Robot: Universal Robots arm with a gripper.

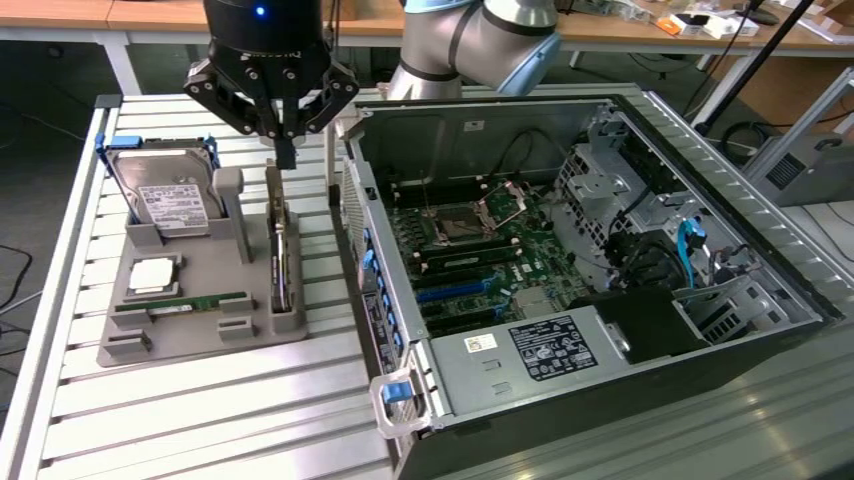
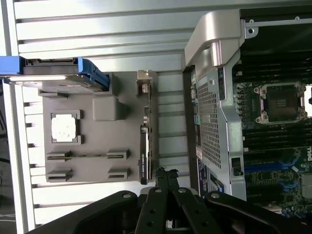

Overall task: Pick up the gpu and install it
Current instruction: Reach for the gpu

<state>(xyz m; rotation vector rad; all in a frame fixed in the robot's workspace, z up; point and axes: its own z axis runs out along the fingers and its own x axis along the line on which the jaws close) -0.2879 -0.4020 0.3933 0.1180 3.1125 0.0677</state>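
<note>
Gripper point(image 2: 164, 172), clenched empty, hangs just above one end of the upright gpu point(image 1: 278, 260).

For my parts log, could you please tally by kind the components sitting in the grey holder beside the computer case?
gpu: 1
hard drive: 1
processor chip: 1
RAM stick: 1
Total: 4

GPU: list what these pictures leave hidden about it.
Exterior view: the gpu stands edge-on, so its faces cannot be read; the grey holder hides its lower edge.
Exterior view: the tool overlaps its far end, so contact cannot be judged.
Wrist view: its top edge faces the camera; everything below is hidden.
</note>
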